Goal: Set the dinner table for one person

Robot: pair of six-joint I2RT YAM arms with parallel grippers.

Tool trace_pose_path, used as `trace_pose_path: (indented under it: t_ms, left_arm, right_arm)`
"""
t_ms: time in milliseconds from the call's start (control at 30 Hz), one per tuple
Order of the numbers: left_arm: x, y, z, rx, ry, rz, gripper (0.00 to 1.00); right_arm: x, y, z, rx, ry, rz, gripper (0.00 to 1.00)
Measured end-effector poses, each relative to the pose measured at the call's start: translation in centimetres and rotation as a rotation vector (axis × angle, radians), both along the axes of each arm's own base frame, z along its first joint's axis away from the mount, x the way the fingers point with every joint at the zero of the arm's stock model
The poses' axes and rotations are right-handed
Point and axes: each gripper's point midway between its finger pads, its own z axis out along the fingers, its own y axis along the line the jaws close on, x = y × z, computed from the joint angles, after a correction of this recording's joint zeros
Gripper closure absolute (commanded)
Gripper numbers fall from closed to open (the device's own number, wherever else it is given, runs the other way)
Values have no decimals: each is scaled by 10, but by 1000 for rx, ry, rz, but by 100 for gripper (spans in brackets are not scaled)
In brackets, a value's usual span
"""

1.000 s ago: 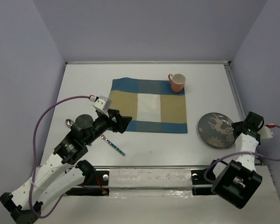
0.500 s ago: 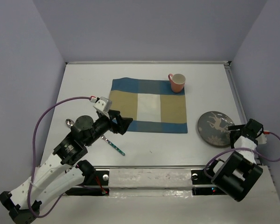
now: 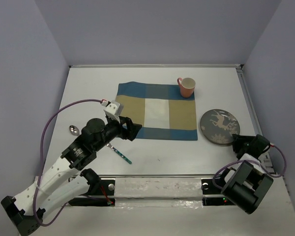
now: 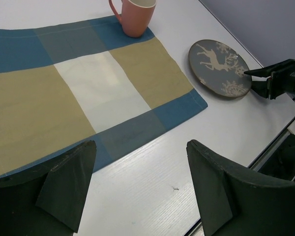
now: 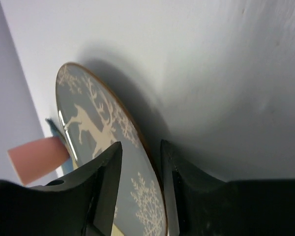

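the white counter (image 3: pixel 88 88) fills the floor of the top view, far bigger than anything on it, with a metal rail (image 3: pixel 248 98) along its right edge. a blue, tan and white checked placemat (image 3: pixel 156 112) lies flat near its middle, and a pink mug (image 3: pixel 186 87) stands upright at the mat's far right corner, its base partly on the cloth. to the right of the mat, apart from it, is a grey plate (image 3: pixel 219 127) with a white deer pattern. the right tool (image 3: pixel 236 142) sits low at the plate's near right edge; in its wrist view the two fingers stand close together with the plate's rim between them, not gripping it. the left tool (image 3: pixel 131 130) hovers over the mat's near left corner, its fingers spread wide with nothing between them. a teal-handled utensil (image 3: pixel 122 156) lies on the bare counter just beside the left arm, partly hidden under it.
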Motion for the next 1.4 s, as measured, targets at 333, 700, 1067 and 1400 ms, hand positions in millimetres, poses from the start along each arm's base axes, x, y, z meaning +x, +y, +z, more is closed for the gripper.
trace_pose_path:
  t_ms: [333,700,1067,1400]
  left_arm:
    - [10,2,-10,25,29,28,16]
    - [17,7,-13,32,36,58,16]
    - [21,9,-16,37,43,71,17]
    - [26,16,-15,36,41,101,17]
  right_arm:
    - [4,12,12,-20,-116,45,29]
    - [2,26,-1,40,-88,102,70]
    - [6,32,13,25,-182,120,100]
    - [-2,35,61,-90,-266,123,100]
